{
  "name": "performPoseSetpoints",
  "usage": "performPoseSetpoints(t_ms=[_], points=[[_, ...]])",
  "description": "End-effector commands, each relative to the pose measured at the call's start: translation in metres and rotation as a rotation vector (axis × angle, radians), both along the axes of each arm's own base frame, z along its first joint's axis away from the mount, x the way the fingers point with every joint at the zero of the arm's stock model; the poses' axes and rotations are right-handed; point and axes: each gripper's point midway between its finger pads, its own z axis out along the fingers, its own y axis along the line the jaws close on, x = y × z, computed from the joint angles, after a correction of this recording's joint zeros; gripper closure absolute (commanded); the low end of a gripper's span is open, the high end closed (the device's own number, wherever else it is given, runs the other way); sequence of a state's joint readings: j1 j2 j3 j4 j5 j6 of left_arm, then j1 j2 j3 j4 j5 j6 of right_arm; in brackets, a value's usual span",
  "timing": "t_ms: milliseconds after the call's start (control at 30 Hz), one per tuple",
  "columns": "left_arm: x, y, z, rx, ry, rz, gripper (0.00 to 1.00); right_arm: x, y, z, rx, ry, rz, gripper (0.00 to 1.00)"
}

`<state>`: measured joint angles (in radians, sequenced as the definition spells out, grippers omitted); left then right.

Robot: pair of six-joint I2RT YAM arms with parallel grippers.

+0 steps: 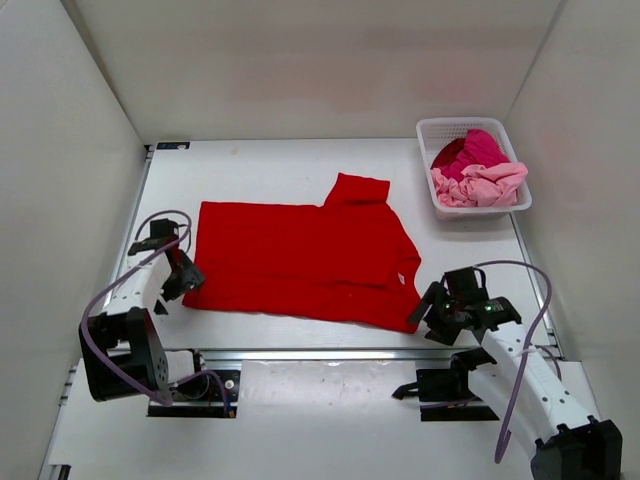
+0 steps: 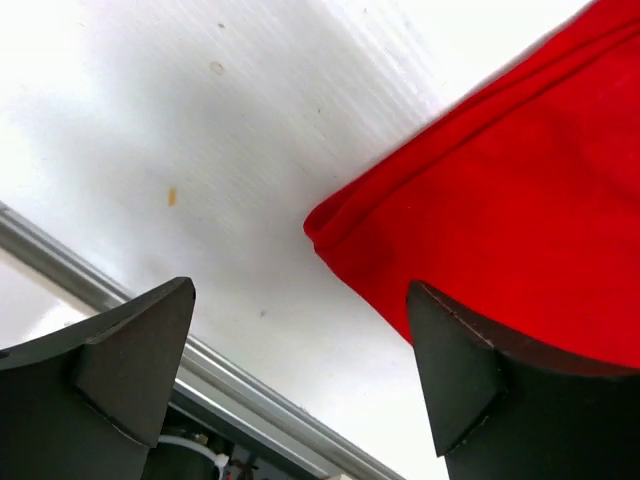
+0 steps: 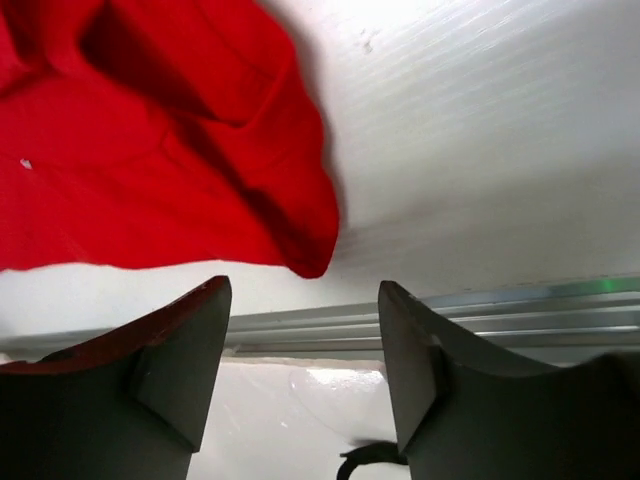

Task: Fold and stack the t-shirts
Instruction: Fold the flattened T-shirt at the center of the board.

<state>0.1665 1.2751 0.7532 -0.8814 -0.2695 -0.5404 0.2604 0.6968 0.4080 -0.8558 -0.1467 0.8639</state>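
The red t-shirt (image 2: 520, 200) runs off the left wrist view at 2 o'clock. Its white label (image 1: 401, 278), at 4 o'clock on the shirt, is too small to read.

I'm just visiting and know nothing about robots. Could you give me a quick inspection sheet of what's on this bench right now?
Surface: white table, a few small specks.
Job's things: red t-shirt spread out, one sleeve pointing to the far side; magenta shirt and pale pink shirt bundled in the white basket, far right.
Clutter: nothing seen.
Grippers: left gripper open at the red shirt's near left corner, holding nothing; right gripper open by its near right corner, holding nothing.
Cables: purple cable looping over the left arm; second cable over the right arm.
Surroundings: plain white walls on three sides.
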Motion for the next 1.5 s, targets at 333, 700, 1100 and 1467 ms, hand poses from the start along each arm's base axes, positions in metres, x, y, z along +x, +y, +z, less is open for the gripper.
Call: performPoseSetpoints(t_ms=[333, 700, 1100, 1467], points=[[0.094, -0.067, 0.071, -0.133, -0.306, -0.241, 0.63, 0.054, 0.010, 0.066, 0.086, -0.207, 0.092, 0.91], [0.076, -0.166, 0.035, -0.481, -0.416, -0.433, 1.00, 0.125, 0.069, 0.064, 0.083, -0.314, 0.237, 0.86], [0.062, -0.178, 0.023, -0.484, -0.377, -0.510, 1.00, 0.141, 0.065, 0.026, 0.031, -0.234, 0.215, 0.77], [0.059, -0.180, 0.023, -0.474, -0.363, -0.542, 1.00, 0.138, 0.069, 0.008, 0.036, -0.195, 0.216, 0.77]])
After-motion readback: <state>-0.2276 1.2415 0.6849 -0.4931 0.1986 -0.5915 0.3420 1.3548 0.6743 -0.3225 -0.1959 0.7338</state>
